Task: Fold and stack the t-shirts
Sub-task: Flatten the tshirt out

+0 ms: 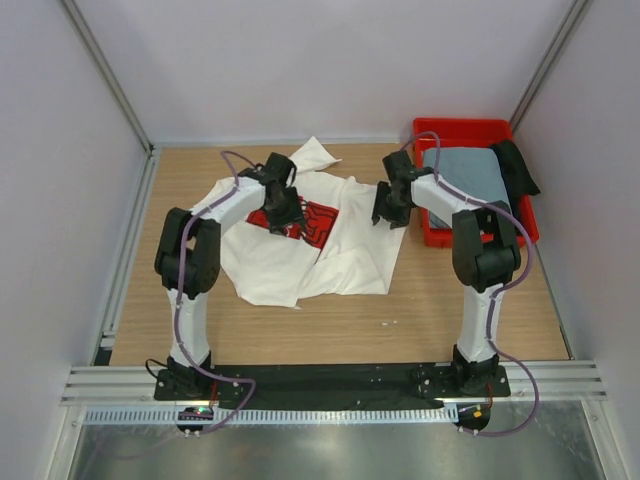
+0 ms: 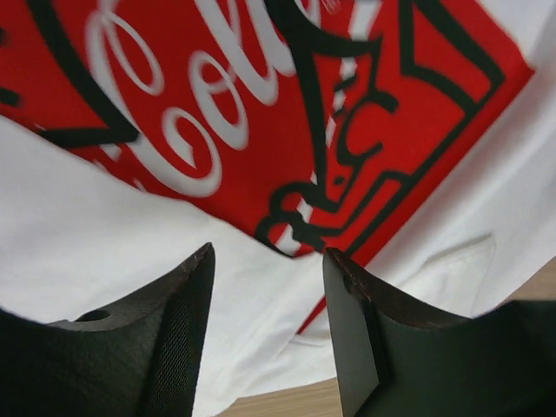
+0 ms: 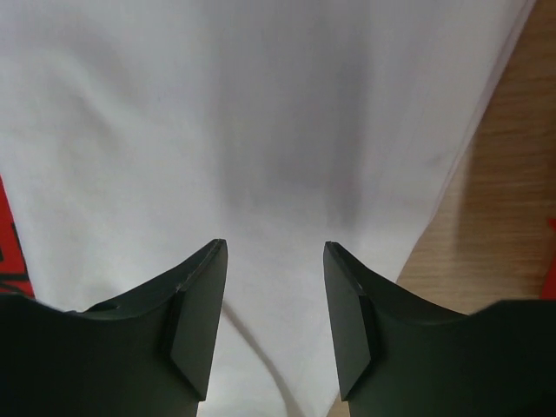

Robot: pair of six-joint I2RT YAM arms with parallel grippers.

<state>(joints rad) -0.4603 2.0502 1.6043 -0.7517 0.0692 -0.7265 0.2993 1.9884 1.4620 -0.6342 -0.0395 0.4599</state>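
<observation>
Over the red print (image 2: 261, 169) on the white t-shirt (image 2: 87, 243), the left gripper (image 2: 269, 256) has its fingers spread and empty; the right gripper (image 3: 274, 248) likewise, over plain cloth.

Wooden table (image 1: 350, 320), seemingly lilac walls (image 1: 300, 60)

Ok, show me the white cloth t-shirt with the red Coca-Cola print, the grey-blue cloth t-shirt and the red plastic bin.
white cloth t-shirt (image 1: 350, 258): top view, plain lower-right panel.
grey-blue cloth t-shirt (image 1: 468, 172): top view, middle of its upper face.
red plastic bin (image 1: 465, 129): top view, far rim.
</observation>
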